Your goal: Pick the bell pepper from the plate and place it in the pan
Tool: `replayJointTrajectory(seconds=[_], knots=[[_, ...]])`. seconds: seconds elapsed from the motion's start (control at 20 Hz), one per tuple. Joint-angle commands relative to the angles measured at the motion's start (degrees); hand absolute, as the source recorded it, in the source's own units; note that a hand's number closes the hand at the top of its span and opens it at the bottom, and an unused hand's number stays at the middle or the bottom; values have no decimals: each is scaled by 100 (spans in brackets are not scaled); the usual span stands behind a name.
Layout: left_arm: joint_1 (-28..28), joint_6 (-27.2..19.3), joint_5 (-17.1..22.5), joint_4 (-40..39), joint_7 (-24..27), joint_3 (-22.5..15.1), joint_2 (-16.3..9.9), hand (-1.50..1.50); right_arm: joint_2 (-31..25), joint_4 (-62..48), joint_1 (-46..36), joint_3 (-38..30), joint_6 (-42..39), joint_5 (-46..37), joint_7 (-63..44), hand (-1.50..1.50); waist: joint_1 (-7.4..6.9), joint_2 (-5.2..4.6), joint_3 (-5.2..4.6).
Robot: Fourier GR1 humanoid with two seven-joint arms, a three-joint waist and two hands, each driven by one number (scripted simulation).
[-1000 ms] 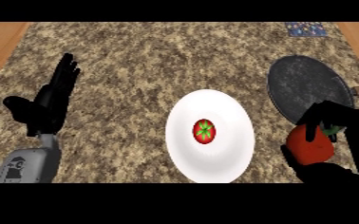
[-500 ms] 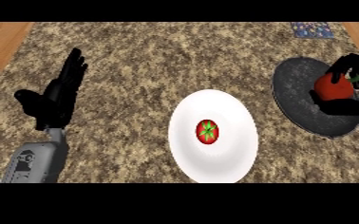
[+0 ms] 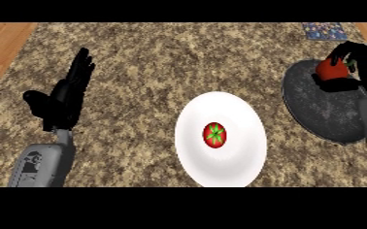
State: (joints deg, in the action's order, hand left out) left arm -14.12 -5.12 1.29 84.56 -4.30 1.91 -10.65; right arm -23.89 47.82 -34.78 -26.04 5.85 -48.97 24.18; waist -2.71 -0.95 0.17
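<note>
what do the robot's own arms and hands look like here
The left hand is matte black, with slim fingers and a thick thumb. It joins a narrow grey wrist and a light grey, rounded forearm that carries a small dark marking on its casing. The right hand is the same black; its forearm is out of view. No cables or sleeves show.

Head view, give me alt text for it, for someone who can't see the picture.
The robot's right hand holds a red bell pepper over the dark pan at the right of a speckled counter. A white plate in the middle bears a small red and green item; the open left hand rests at the left.
</note>
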Motion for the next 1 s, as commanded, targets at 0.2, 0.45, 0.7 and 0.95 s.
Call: replayJointTrajectory(seconds=[0.2,0.45,0.7,0.95], knots=[[-196,76,50,-18,-173,94,-122,0,-359,-2137,-510,-117,-1277,245,344,-150,-61,-28,7],[-136,35,-22,-159,107,46,22,0,-556,-3052,-780,-225,-975,235,1093,-150,-24,-39,8],[-413,234,220,-387,-62,411,-266,0,-439,-3044,-905,-707,-965,856,1690,-150,114,13,-1],[43,-64,-20,143,-189,139,-15,0,-1012,-3175,-624,-1428,-1927,1695,2283,-150,185,73,-1]])
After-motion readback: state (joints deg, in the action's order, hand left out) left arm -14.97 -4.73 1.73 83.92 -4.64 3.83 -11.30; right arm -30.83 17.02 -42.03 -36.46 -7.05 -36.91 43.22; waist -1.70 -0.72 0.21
